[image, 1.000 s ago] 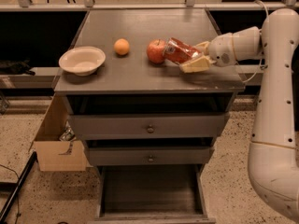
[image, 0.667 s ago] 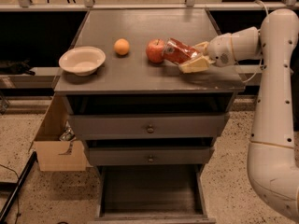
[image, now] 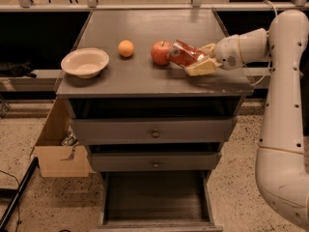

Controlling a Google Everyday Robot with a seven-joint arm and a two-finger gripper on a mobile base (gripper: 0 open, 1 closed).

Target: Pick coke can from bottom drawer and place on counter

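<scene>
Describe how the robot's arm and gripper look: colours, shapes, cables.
The arm is smooth white, thick and rounded, with small dark dots along it and a thin cable by its top. The gripper, above the counter on its right side, has cream wedge-shaped jaws.

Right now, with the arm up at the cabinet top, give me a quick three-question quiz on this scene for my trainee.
1. True or false: the coke can lies in the open bottom drawer.
2. Which sits nearest the can? A. the white bowl B. the orange C. the apple
3. Fill in: the hand opens around the can over the right end of the ____.
Key: 1. False; the drawer shows only its bare floor. 2. C. 3. counter.
</scene>
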